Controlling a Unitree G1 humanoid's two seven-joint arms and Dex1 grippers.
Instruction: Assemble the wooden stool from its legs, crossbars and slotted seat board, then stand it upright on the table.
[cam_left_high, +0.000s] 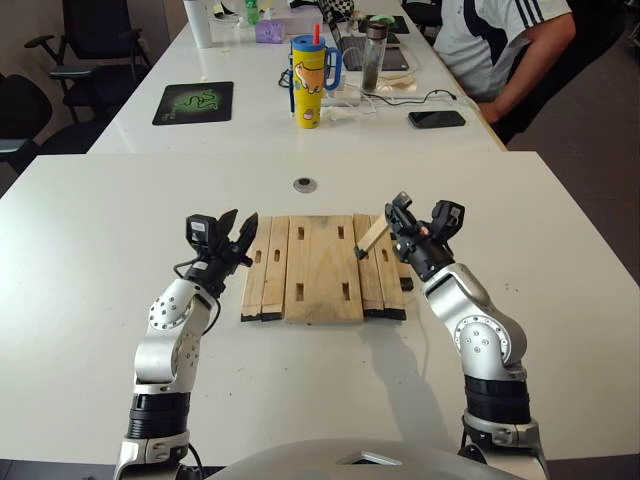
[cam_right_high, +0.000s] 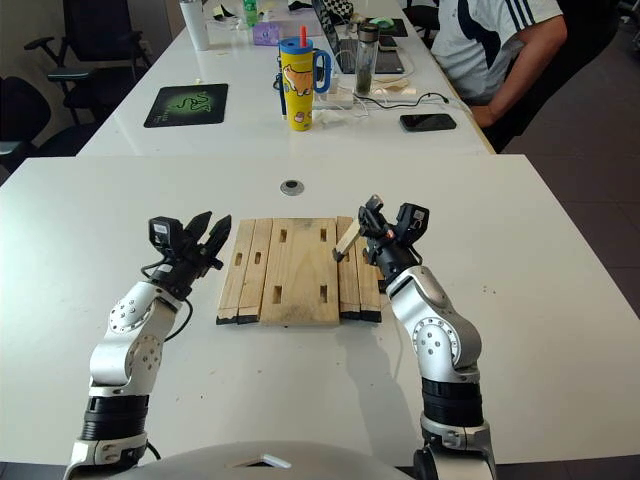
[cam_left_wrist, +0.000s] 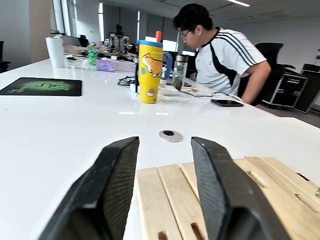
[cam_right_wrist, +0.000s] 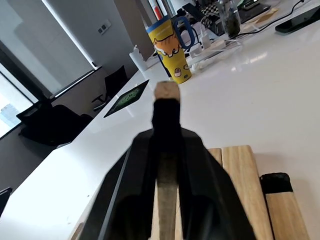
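A: Stool parts?
B: Pale slotted seat board (cam_left_high: 318, 268) flat at mid-table, slats (cam_left_high: 266, 268) with black near ends laid close on both sides. Short wooden bar (cam_left_high: 372, 238) clamped in right gripper (cam_left_high: 399, 220), tilted over the right-hand slats. Left gripper (cam_left_high: 244, 222) partly open at the leftmost slat's far corner.
A: Surroundings?
B: White table (cam_left_high: 100, 250), office room. Grommet (cam_left_high: 304, 184) just beyond board. Yellow cup (cam_left_high: 310, 85), mouse pad (cam_left_high: 193, 102), phone (cam_left_high: 436, 119) on next table, well apart.

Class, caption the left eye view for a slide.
Right claw holds a wooden stick over the slotted boards; left claw open at their left edge.
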